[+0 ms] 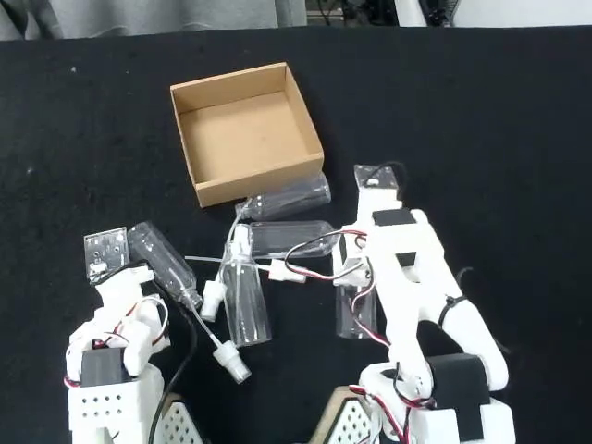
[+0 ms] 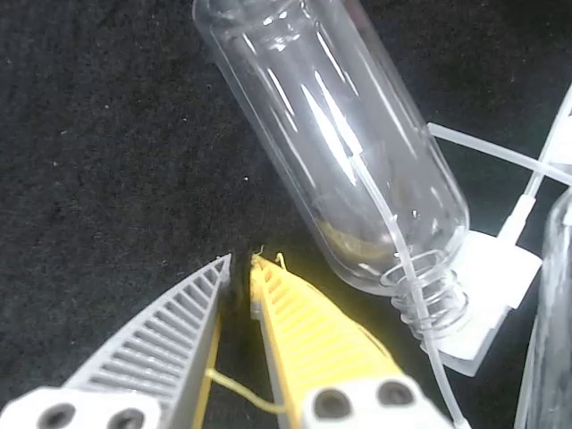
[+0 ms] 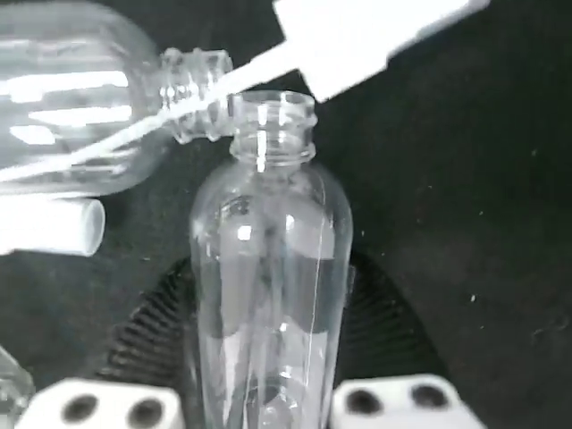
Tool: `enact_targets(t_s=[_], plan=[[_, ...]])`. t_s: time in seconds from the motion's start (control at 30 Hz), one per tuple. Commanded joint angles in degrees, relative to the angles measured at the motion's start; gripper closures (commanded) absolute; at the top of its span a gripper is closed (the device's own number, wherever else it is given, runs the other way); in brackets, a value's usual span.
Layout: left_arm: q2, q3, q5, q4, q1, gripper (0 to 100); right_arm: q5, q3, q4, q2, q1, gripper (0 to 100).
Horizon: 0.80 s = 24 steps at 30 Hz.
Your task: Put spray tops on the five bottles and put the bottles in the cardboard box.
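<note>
A: Left gripper (image 2: 239,268)?
B: Tips pressed together, just beside lying bottle (image 2: 331,134) on table (image 2: 89,134).
A: Right gripper (image 3: 268,299)?
B: Clamped around uncapped bottle (image 3: 268,241). Cardboard box (image 1: 264,180) farther off, another bottle (image 1: 291,196) lying just beside its wall.

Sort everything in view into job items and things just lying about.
Job: cardboard box; four loose bottles; the bottle in the right gripper; spray tops.
Lying about: black table cover; grey curtain behind.
</note>
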Motion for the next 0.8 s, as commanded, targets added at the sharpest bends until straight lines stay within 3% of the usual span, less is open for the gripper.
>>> enact_targets(t_s=[0.0,0.3,0.77], plan=[[-0.7,0.92,-0.62,0.79,-0.31,97,5.63,-3.12,1.93,-0.13,1.49,97.2],[-0.7,0.92,-0.62,0.79,-0.31,97,24.09,-5.32,10.73,-0.13,1.49,97.2],[-0.7,0.92,-0.62,0.79,-0.31,97,38.51,-4.88,11.08,0.31,1.49,96.9]])
